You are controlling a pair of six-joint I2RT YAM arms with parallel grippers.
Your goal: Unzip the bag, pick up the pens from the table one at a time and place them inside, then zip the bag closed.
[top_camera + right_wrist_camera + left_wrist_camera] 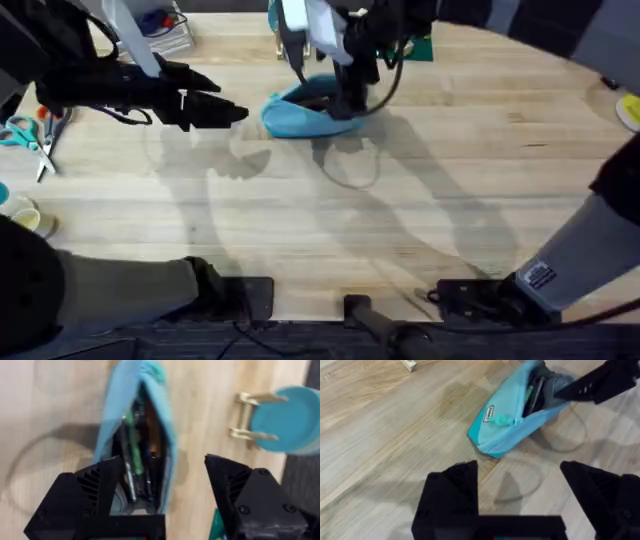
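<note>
I couldn't tell the pens (135,460) apart — dark, blurred sticks inside the bag (117,415). My right gripper (345,100) hid its far end.

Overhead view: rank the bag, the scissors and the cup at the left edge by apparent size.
1. bag, largest, though the right gripper covers part.
2. scissors.
3. cup, cut by the frame edge, so its rank against the scissors is unsure.

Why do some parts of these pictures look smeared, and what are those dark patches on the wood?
Overhead view: the patches are soft arm shadows on the table; the arm over the bag looks smeared. Left wrist view: the bag is fairly crisp. Right wrist view: the bag's open mouth and the round teal disc are soft.
</note>
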